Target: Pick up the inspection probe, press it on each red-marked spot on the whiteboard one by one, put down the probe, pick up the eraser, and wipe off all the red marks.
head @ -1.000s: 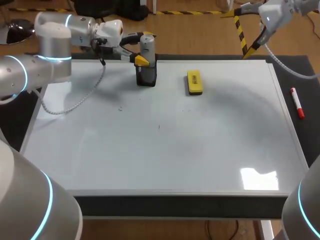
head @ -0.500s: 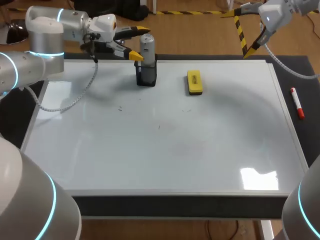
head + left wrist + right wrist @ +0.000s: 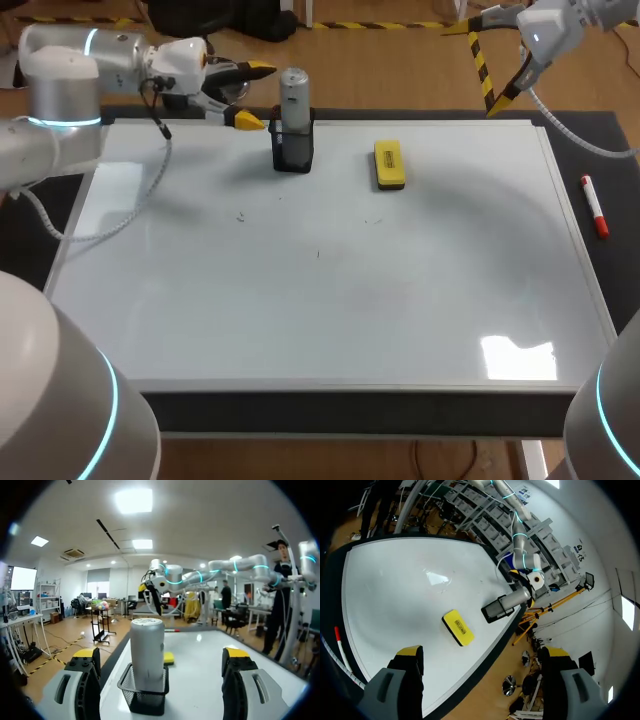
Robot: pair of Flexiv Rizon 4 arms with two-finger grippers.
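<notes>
1. My left gripper: fingers wide apart, nothing held. It sits level over the whiteboard's far edge, toward the far left corner, and points along that edge.
2. The inspection probe: a silver cylinder standing upright in a black mesh holder on the whiteboard, near the far edge and left of its middle. In the left wrist view it lines up with the gap between my fingers but stands ahead of them, untouched.
3. My right gripper: fingers spread, empty. It is held high off the table's far right corner, looking down across the board.
4. The eraser: yellow, lying flat on the whiteboard near the far edge, about mid-width. It is right of the holder and apart from it.
5. The whiteboard lies flat on the dark table. A few small dark specks show left of its middle.
6. A red marker lies on the table just outside the whiteboard's right edge, well apart from both grippers.
</notes>
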